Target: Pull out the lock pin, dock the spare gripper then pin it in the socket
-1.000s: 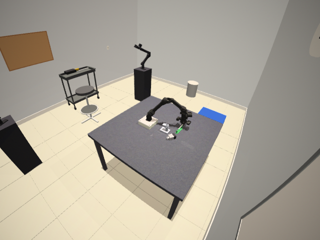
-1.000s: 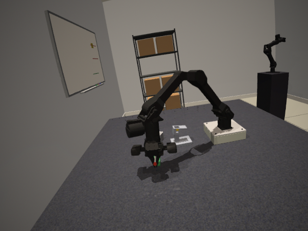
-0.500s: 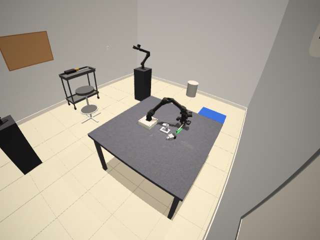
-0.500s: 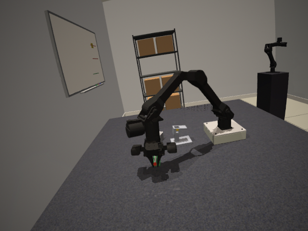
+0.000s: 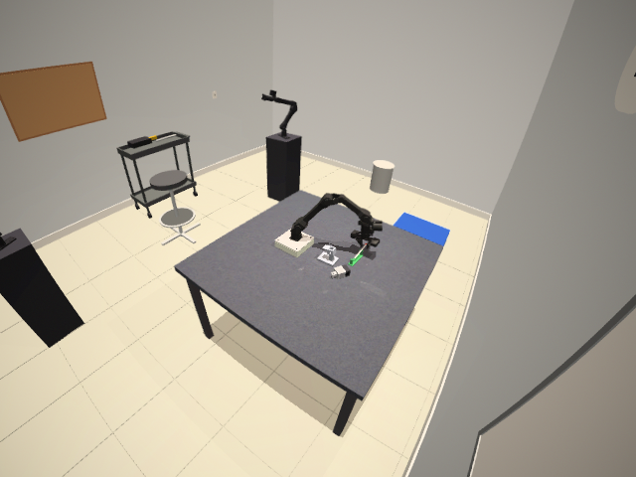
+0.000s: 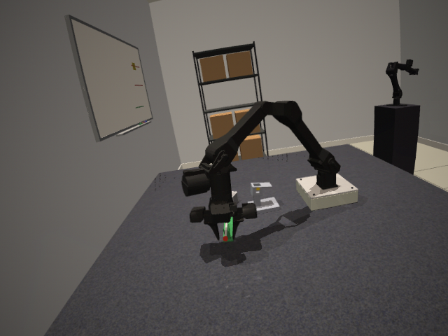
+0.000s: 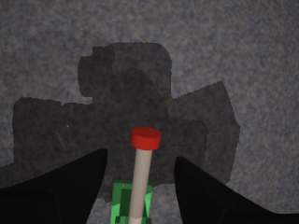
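Observation:
The lock pin (image 5: pixel 360 252) (image 6: pixel 226 229) (image 7: pixel 141 173), a pale rod with a red head, lies along the green holder (image 5: pixel 354 260) (image 6: pixel 230 231) (image 7: pixel 116 201). Its head end sticks out past the holder. My gripper (image 5: pixel 366 244) (image 6: pixel 226 239) (image 7: pixel 141 160) is open, pointing down, with one finger on each side of the pin near its head. The white mount (image 5: pixel 327 258) (image 6: pixel 256 193) stands between the holder and the arm's base, with no pin visible through its socket. The spare gripper (image 5: pixel 339 271) (image 6: pixel 234 197), white and black, lies on the table beside the mount, partly hidden behind my arm in the exterior view.
The arm's pale base block (image 5: pixel 294 242) (image 6: pixel 334 197) stands on the dark table (image 5: pixel 287 297) (image 6: pixel 325 271), beyond the mount from my gripper. The spare gripper and mount lie close to the holder. My arm's shadow falls around the pin.

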Action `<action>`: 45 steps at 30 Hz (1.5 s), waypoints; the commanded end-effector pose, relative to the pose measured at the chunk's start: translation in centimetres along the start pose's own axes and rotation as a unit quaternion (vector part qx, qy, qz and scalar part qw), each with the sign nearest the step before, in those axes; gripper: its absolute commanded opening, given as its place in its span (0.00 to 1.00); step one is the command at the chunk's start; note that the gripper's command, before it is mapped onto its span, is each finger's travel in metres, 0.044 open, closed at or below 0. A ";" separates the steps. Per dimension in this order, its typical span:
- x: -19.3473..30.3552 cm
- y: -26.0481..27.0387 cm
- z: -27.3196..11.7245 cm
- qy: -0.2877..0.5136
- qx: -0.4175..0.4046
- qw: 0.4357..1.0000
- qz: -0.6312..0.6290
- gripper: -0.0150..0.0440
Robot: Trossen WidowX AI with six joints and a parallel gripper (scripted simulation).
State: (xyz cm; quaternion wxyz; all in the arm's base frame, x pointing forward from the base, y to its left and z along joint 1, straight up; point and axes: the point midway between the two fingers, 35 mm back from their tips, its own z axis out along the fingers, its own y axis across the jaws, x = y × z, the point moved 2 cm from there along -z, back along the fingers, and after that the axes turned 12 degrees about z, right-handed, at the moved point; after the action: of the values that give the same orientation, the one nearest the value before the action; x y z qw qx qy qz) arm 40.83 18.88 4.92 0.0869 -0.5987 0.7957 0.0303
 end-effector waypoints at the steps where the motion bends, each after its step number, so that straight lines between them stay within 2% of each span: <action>1: -0.2 0.0 -1.0 0.000 0.000 1.000 0.000 0.59; 21: -1.1 -0.3 -6.1 0.000 0.000 1.000 0.000 0.59; 26: -0.9 -0.3 -5.3 0.000 0.000 1.000 0.000 0.82; 28: -0.3 -0.6 -6.1 0.002 -0.003 1.000 0.000 0.73; 32: 3.8 -1.8 -11.0 0.010 -0.025 1.000 0.000 0.56; 41: 4.6 -1.9 -11.8 0.011 -0.029 1.000 0.000 0.56; 45: 4.8 -2.0 -9.7 0.011 -0.028 1.000 0.000 0.56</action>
State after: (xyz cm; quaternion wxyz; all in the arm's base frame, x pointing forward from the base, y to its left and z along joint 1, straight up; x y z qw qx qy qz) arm 40.50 12.32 15.53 0.0693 -0.5995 0.7963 0.0420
